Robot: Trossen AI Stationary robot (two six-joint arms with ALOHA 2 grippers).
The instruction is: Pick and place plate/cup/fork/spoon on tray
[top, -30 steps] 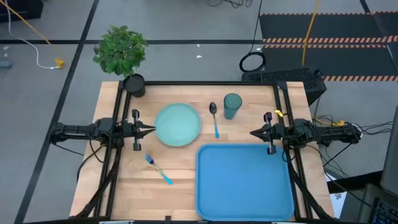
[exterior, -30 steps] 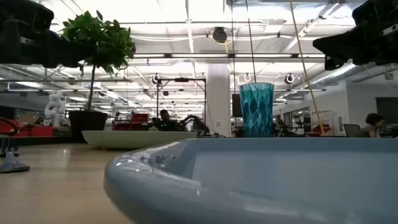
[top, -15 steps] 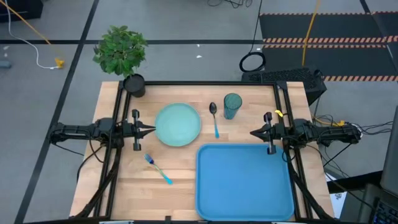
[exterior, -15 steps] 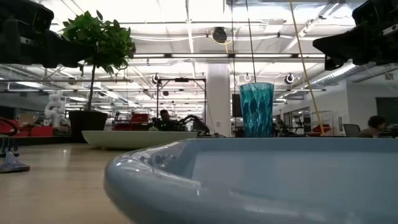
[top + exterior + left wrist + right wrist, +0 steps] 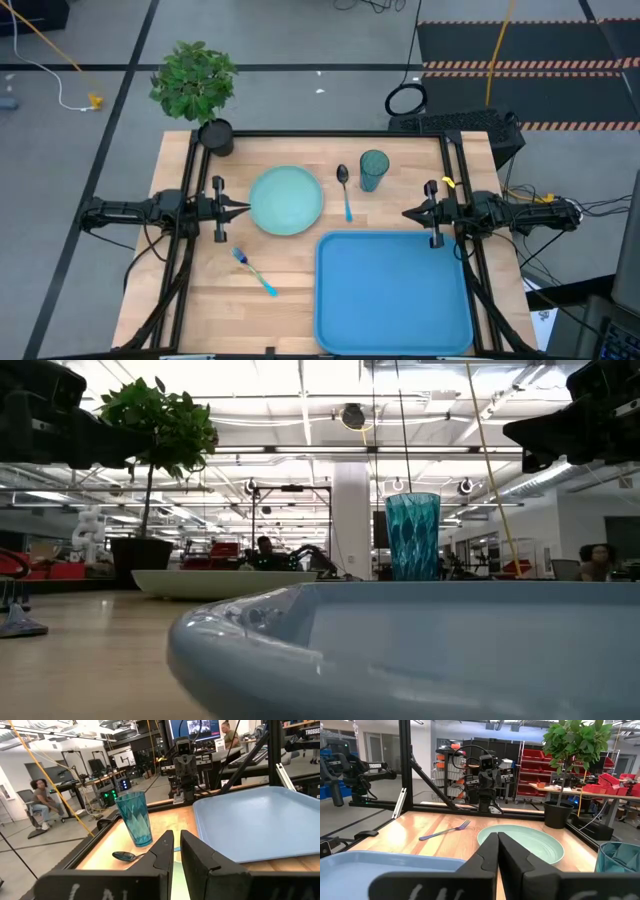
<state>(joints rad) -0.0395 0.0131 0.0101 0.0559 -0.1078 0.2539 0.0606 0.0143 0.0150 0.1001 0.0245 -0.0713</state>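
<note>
The mint-green plate (image 5: 287, 200) lies flat on the table's far middle. The teal cup (image 5: 374, 169) stands upright right of it, and the spoon (image 5: 344, 189) lies between them. The fork (image 5: 254, 270) lies near the table's left front. The blue tray (image 5: 393, 291) lies at the front right. My left gripper (image 5: 243, 209) hovers at the plate's left edge, shut and empty. My right gripper (image 5: 408, 213) hovers above the tray's far edge, shut and empty.
A potted plant in a black pot (image 5: 214, 135) stands at the table's far left corner. A black frame (image 5: 330, 134) runs along the table's far and side edges. Bare wood (image 5: 215, 310) lies at the front left.
</note>
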